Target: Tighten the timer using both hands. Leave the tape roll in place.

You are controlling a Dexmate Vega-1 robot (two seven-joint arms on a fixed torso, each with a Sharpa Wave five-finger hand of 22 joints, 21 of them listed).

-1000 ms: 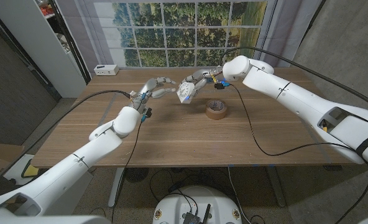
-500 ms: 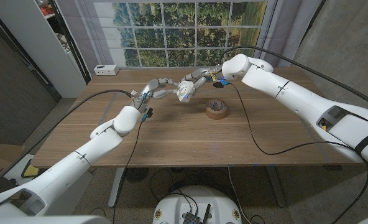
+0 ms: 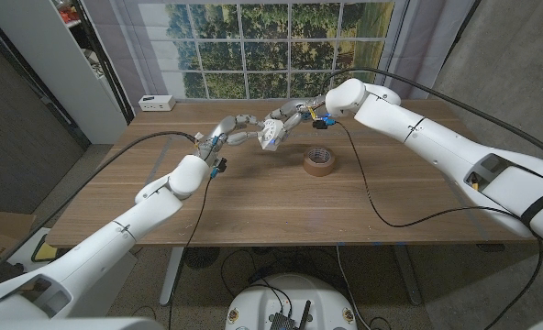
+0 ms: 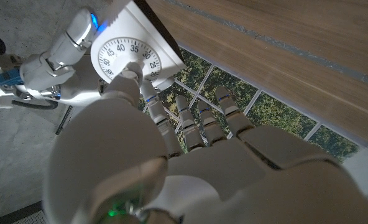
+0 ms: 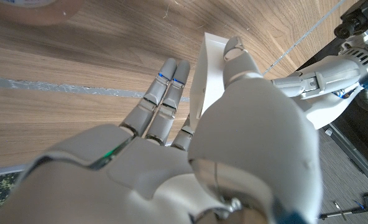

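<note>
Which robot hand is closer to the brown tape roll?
The right hand. It holds the white timer up just beyond the tape roll. The left hand reaches the timer's dial from the left, farther from the roll.

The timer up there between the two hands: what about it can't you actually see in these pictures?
- Timer, head view: too small to read its dial.
- Its knob, left wrist view: partly covered by the left thumb.
- Its face, right wrist view: turned away, behind the right hand.
- Tape roll, right wrist view: cut off by the edge.
</note>
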